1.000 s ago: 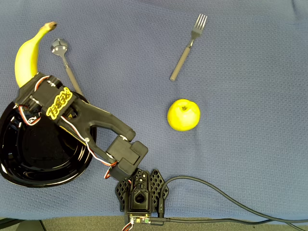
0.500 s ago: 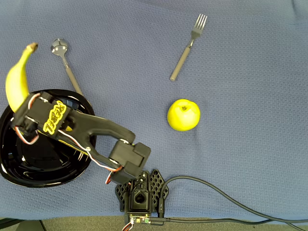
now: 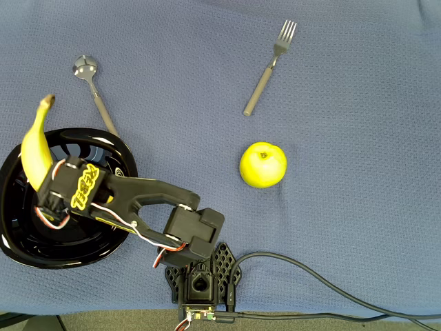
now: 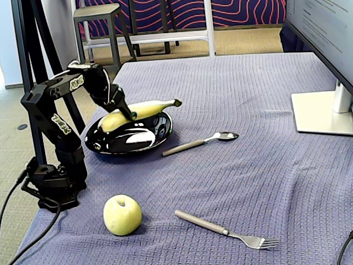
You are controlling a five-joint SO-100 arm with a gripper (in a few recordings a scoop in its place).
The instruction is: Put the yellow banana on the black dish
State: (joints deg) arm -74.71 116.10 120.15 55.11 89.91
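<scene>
A black robot arm holds a yellow banana (image 3: 36,148) above a black dish (image 3: 27,238) on a blue-grey cloth-covered table (image 3: 344,172).

In the overhead view the dish sits at 8 o'clock of the picture; the banana lies over its upper-left part, brown stem tip reaching past the rim toward 12 o'clock; the gripper (image 4: 128,114) is clenched around the banana's lower half, seen in the fixed view with the fruit lifted just above the dish (image 4: 129,138); yellow lettering on the arm's wrist is too tilted to read for certain; a spoon (image 3: 94,93) lies at 10 o'clock, its handle touching the dish rim; a fork (image 3: 269,67) lies at 1 o'clock; a yellow-green apple (image 3: 262,165) sits near the centre, well apart from the dish; a black cable (image 3: 331,293) runs from the arm's base toward 4 o'clock.
</scene>
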